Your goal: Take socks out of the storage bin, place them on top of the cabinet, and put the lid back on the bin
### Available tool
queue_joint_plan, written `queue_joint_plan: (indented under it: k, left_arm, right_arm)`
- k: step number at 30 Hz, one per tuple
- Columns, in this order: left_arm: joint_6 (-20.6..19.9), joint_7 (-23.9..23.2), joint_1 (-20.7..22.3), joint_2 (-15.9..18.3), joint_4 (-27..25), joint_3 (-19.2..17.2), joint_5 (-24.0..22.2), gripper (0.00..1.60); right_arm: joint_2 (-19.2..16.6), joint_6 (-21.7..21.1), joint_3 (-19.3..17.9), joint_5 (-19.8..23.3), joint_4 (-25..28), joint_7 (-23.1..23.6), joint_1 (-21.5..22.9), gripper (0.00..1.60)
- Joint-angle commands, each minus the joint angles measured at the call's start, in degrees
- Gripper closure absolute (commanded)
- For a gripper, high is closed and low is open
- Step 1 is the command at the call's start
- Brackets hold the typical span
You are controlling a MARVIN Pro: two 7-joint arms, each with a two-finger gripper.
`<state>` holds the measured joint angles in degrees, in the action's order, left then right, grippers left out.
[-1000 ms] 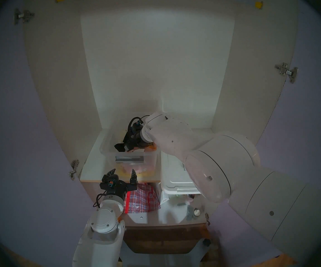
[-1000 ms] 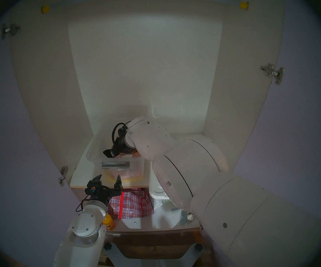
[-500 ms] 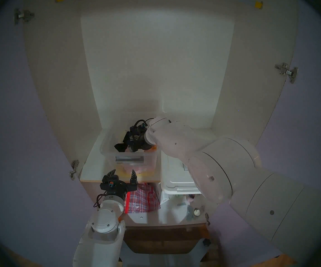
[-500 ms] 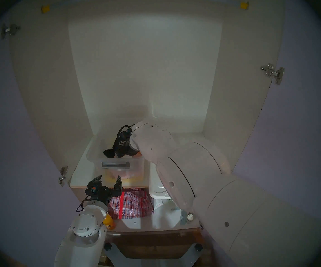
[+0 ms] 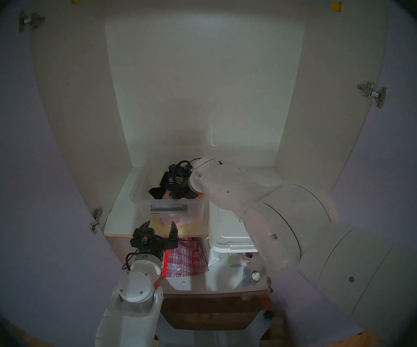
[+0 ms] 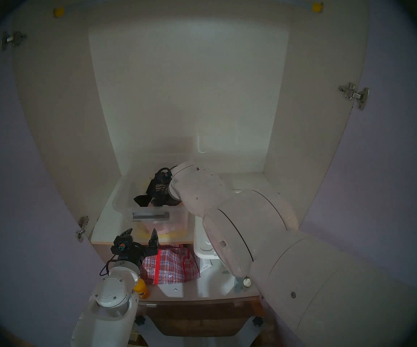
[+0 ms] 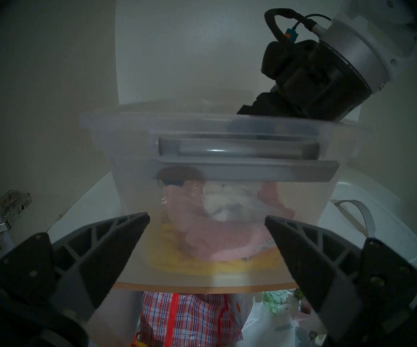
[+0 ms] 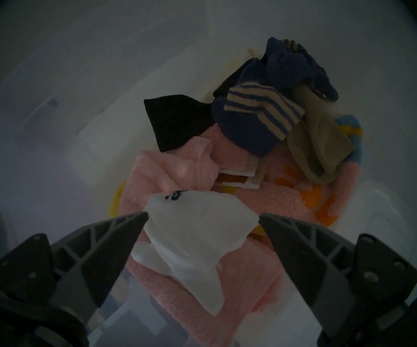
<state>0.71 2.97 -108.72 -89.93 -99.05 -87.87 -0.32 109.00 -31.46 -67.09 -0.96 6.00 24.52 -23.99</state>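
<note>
Both sets of fingers wide; right gripper (image 8: pixel 203 215) inside storage bin (image 5: pixel 137 192) rim, straddling white socks (image 8: pixel 197 228); left gripper (image 5: pixel 159 226) outside.

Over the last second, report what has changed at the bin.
The right gripper sank lower into the storage bin, jaws open over the white socks, nothing gripped. The left gripper, the lid and the bin stayed put.

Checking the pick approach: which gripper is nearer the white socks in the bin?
Right. The right gripper is open astride the white socks; the left gripper hangs open outside the storage bin's front wall.
</note>
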Motion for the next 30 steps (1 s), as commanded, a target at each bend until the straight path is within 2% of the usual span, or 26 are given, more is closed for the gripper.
queue_joint_plan:
  k: [1,8,13,18,19,20,21,24,27,30]
  left_arm:
    - [0.4,-0.1,0.8,0.0,-1.4,0.2,0.0,0.00]
    - [0.5,-0.1,0.8,0.0,-1.7,0.2,0.0,0.00]
    - [0.6,-0.1,0.7,0.0,-2.0,0.3,0.0,0.00]
    - [0.6,-0.1,0.4,0.1,-2.6,0.4,0.0,0.00]
    - [0.6,-0.1,0.4,0.1,-2.6,0.4,0.0,0.00]
    - [0.6,-0.1,0.4,0.1,-2.6,0.4,0.0,0.00]
    - [0.6,-0.1,0.3,0.2,-2.8,0.4,-0.1,0.00]
    - [0.6,-0.2,0.2,0.2,-2.9,0.4,-0.1,0.00]
    - [0.6,-0.2,0.1,0.3,-3.1,0.5,-0.1,0.00]
    - [0.5,-0.2,-0.1,0.3,-3.3,0.5,-0.2,0.00]
  right_arm:
    - [-0.1,0.4,0.4,-0.3,-0.1,0.2,-1.0,0.00]
    - [-0.6,-0.3,1.3,-0.8,0.1,2.6,-0.8,0.00]
    - [-0.9,-1.5,2.0,-1.0,0.0,6.7,0.9,0.00]
    - [-1.0,-3.1,3.8,-1.7,0.6,14.7,4.4,0.00]
    - [-0.9,-3.8,4.1,-2.0,0.6,16.9,5.3,0.06]
    - [-0.9,-3.8,4.1,-2.0,0.6,16.9,5.3,0.06]
    - [-0.7,-4.7,5.4,-3.3,0.3,20.8,6.4,0.06]
    - [-0.5,-5.4,6.1,-3.9,0.0,23.6,6.8,0.00]
    - [-0.7,-6.9,8.5,-5.0,-0.3,29.3,7.5,0.00]
    - [-0.8,-7.5,12.5,-6.9,-0.3,35.1,7.5,0.00]
